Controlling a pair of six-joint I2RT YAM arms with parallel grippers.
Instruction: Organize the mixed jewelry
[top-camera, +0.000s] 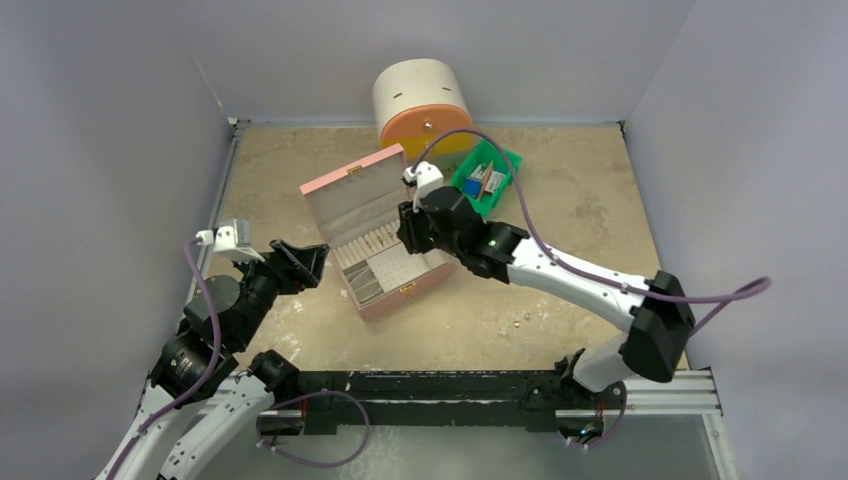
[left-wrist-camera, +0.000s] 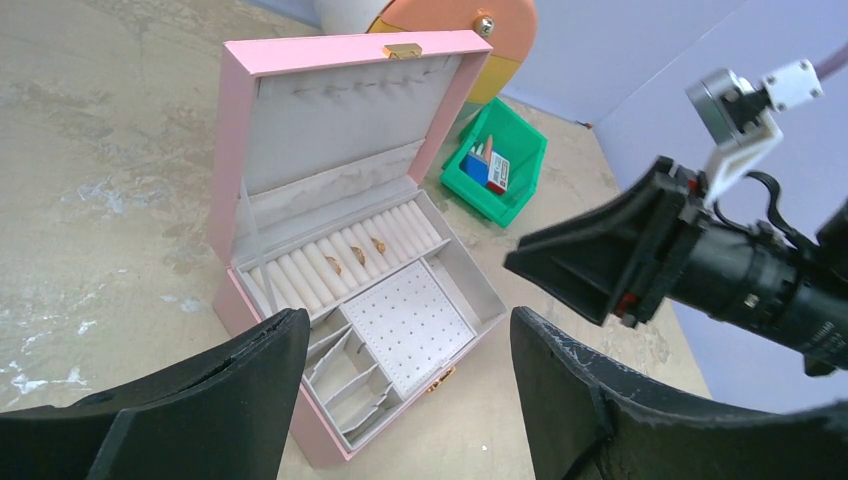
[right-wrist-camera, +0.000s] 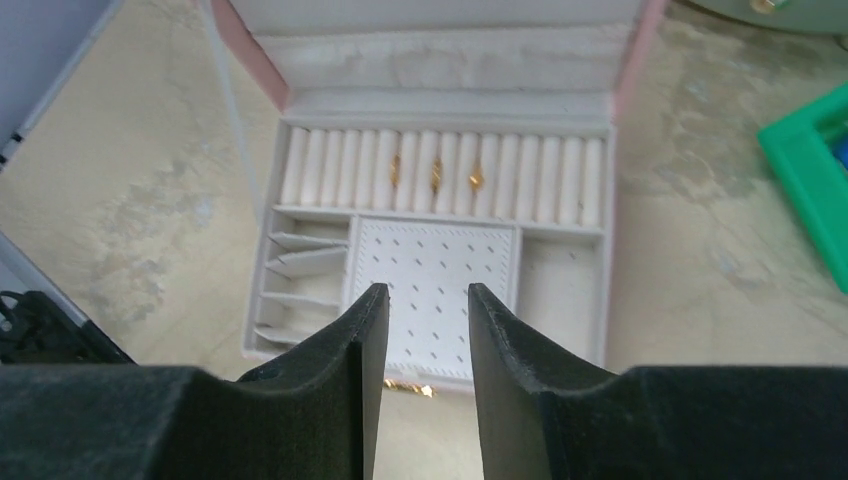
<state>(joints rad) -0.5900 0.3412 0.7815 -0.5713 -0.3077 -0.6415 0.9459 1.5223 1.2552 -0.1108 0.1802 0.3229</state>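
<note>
Beige, scuffed and walled in grey, the surface (top-camera: 560, 230) is seen from above with an open pink jewellery box (top-camera: 405, 297) at its middle. A green bin (top-camera: 510, 165) and a white-and-orange round container (top-camera: 423, 105) are set behind it. A couple of tiny loose gold pieces (top-camera: 521, 319) are seen lying on the bare surface, well apart from the box on its right. The right fingers (top-camera: 408, 232) are held over the box, and the left fingers (top-camera: 300, 262) are poised just beside its left side.

From the left wrist, the left fingers (left-wrist-camera: 270, 360) are shown spread wide with nothing between them. Three gold rings (left-wrist-camera: 357, 253) are seen tucked into the ring rolls (left-wrist-camera: 300, 275) at the back of the tray.

From the right wrist, the right fingers (right-wrist-camera: 375, 320) are shown parted by a narrow gap, nothing gripped, above the perforated stud pad (right-wrist-camera: 430, 260). The gold rings (right-wrist-camera: 436, 175) are wedged between neighbouring rolls. No silvery hoop can be made out.

The loose pieces are judged nearly weightless, hard and slick, and apt to skid or flick away if nipped off-centre. A low pinch at the very fingertips, closed squarely across each piece against the surface, is thought the surest hold. Little force should be needed, as thin metal could be bent.
</note>
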